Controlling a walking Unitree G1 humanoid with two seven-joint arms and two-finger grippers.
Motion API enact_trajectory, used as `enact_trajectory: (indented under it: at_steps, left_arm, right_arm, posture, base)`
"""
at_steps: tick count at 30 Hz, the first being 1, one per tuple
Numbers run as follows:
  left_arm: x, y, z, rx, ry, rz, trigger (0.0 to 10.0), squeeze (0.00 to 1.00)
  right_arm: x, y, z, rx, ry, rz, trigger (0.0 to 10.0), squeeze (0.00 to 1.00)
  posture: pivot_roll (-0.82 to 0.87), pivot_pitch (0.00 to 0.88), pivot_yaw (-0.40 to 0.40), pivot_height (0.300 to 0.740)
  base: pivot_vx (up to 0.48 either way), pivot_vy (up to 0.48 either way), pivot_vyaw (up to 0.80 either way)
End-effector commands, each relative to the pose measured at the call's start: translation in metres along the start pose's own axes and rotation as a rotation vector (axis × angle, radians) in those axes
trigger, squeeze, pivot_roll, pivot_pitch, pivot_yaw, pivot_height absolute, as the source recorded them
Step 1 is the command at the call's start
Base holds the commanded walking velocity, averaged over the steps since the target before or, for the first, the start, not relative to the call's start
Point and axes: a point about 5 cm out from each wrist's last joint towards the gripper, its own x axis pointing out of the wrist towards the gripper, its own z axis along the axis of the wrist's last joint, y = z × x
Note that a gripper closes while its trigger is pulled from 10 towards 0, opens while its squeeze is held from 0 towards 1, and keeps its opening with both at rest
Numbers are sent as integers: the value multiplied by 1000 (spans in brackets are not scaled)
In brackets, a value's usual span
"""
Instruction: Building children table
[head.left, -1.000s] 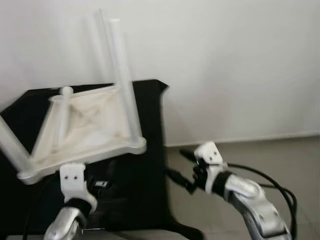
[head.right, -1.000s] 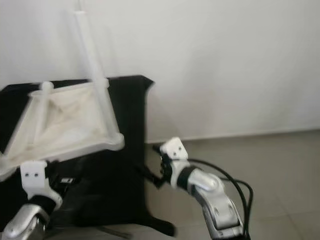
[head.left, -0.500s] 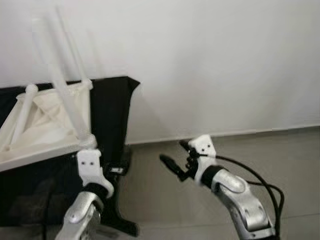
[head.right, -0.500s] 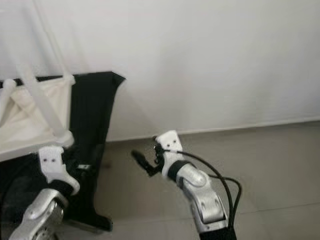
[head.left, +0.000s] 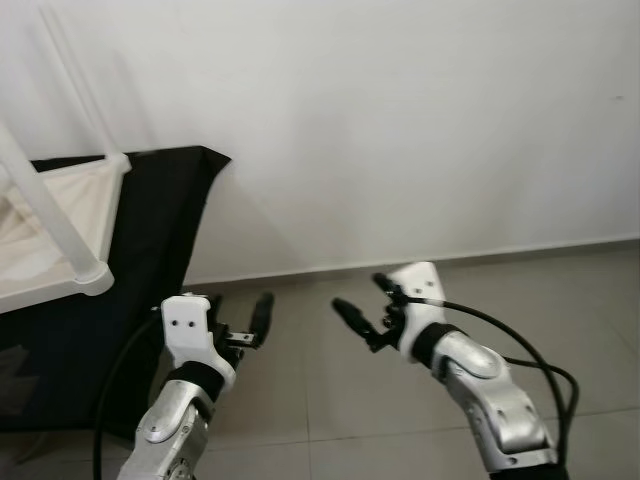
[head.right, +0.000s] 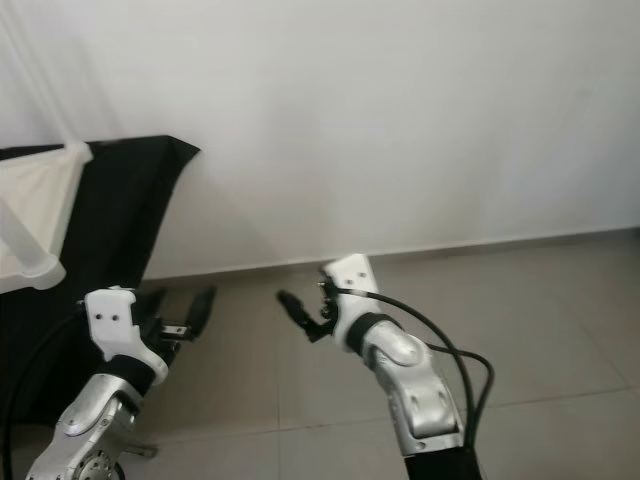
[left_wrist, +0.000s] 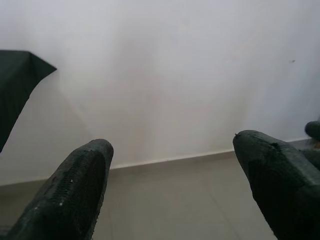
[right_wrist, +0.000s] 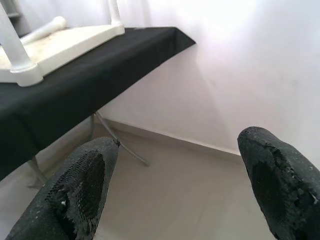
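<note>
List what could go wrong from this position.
1. The white table lies upside down, its visible corners within the black cloth's edge; a bump might still tip it off.
2. Both grippers, left and right, hang open over bare floor, facing the wall, away from the table; turning back, an arm could clip its upright legs.

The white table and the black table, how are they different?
The white table is upside down with its legs pointing up; the black table stands the right way. The white table lies on top; the black table carries it. The white one is bare plastic; the black one wears a cloth. Neither gripper touches either one.
</note>
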Motion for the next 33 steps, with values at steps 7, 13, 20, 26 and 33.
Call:
enact_trajectory:
  at_steps: [7, 13, 20, 26, 33]
  left_arm:
    - [1, 8, 1, 55, 20, -74, 10000, 0]
    - [1, 7, 4, 43, 13, -98, 10000, 0]
    - [0, 9, 8, 29, 3, -98, 10000, 0]
    - [-1, 13, 9, 17, -6, -75, 10000, 0]
    - [0, 15, 11, -1, -15, -64, 10000, 0]
  right_arm:
    - [7, 19, 15, 20, -69, 83, 10000, 0]
    - [7, 17, 14, 34, -69, 67, 10000, 0]
    - [10, 18, 9, 28, -60, 62, 10000, 0]
    - [11, 18, 11, 42, -60, 72, 10000, 0]
    - [14, 16, 12, 48, -60, 76, 10000, 0]
  posture:
    - [-115, 0, 44, 740]
    - [-118, 0, 60, 740]
    - [-96, 0, 67, 740]
    - [-98, 4, 62, 740]
    - [-98, 12, 58, 740]
  base:
    - [352, 0, 0]
    - [409, 0, 0]
    - [411, 0, 0]
    - [412, 0, 0]
    - [412, 0, 0]
